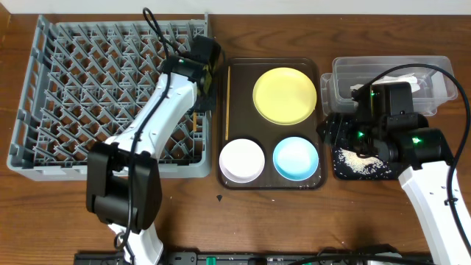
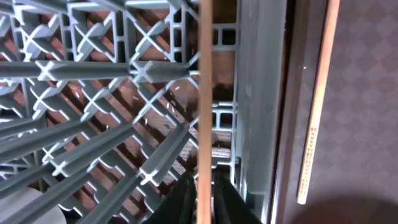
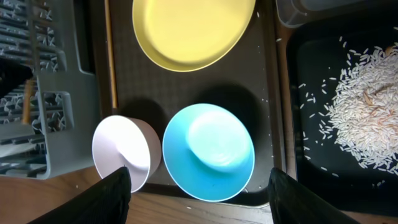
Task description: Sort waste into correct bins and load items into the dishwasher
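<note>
Print on the loose chopstick (image 2: 309, 155) is unreadable. Left pincer (image 2: 204, 190) pinches a second chopstick (image 2: 204, 93); right pincer (image 3: 199, 182) gapes wide, empty.

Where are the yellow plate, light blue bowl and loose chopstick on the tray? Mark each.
yellow plate (image 1: 285, 96), overhead view, centre of face.
light blue bowl (image 3: 208, 150), right wrist view, its middle.
loose chopstick (image 2: 318, 102), left wrist view, mid-shaft.
</note>
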You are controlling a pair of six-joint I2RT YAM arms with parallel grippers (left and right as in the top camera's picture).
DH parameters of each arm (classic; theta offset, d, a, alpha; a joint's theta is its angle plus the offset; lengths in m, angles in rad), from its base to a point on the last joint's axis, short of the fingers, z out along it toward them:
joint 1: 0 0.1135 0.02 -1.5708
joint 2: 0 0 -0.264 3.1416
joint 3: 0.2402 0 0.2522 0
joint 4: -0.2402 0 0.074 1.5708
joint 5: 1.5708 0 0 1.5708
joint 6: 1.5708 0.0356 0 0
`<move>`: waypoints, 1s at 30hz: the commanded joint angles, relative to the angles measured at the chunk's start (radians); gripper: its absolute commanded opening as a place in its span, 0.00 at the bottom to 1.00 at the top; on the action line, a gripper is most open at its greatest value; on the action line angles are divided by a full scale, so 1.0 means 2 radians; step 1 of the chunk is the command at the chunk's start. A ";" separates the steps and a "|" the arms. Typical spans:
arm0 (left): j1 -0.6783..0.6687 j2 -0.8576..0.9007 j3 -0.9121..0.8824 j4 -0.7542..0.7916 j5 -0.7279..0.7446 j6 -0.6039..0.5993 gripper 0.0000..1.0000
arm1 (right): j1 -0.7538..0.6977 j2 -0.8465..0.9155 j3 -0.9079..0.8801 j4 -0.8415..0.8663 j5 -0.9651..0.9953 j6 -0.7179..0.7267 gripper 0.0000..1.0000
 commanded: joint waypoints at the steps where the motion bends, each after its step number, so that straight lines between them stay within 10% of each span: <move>1: -0.001 -0.027 0.024 -0.012 -0.001 0.005 0.18 | -0.004 -0.001 0.006 0.001 -0.003 -0.005 0.68; 12: -0.073 -0.077 0.034 0.021 0.077 0.009 0.25 | -0.004 -0.001 0.006 0.006 -0.003 -0.005 0.69; 22: -0.129 0.040 0.021 0.107 -0.107 0.019 0.36 | -0.004 -0.001 0.006 0.006 -0.004 -0.003 0.69; 30: -0.119 0.125 0.021 0.147 -0.114 0.019 0.39 | -0.004 -0.001 0.006 0.006 -0.004 -0.003 0.69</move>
